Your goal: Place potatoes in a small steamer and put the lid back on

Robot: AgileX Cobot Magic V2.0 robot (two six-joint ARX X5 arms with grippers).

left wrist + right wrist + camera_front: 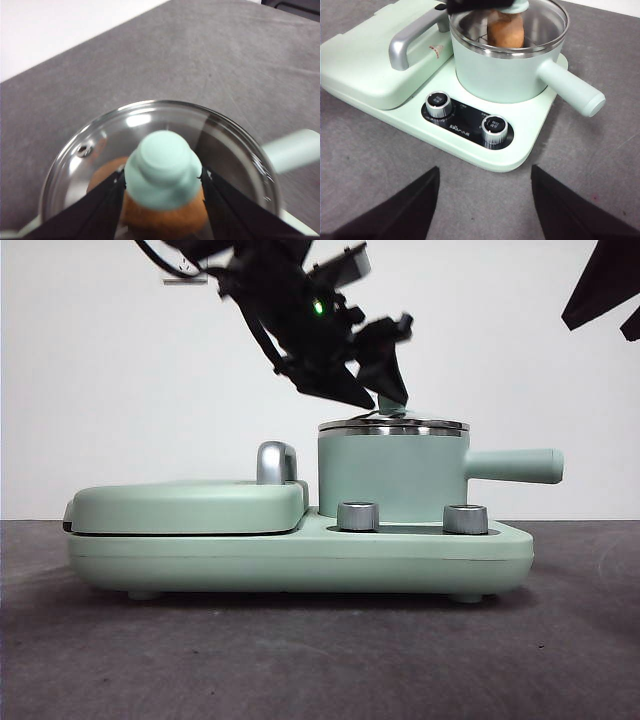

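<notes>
The small steamer (390, 480) stands on the right of the mint-green base, its side handle (515, 466) pointing right. The glass lid (393, 426) lies flat on its steel rim. My left gripper (385, 400) comes down from the upper left and is part open around the lid's mint-green knob (162, 167), one jaw on each side. The orange-brown potato (506, 31) sits inside the steamer (500, 70) and shows through the glass (102, 175). My right gripper (485, 170) is open and empty, held above the table in front of the base.
The flat griddle cover (190, 505) with a chrome handle (277, 462) takes up the left of the base (300, 560). Two steel dials (358, 516) (465, 518) sit on the front. Grey table mat lies all round. The right arm shows as a black tip (605, 290).
</notes>
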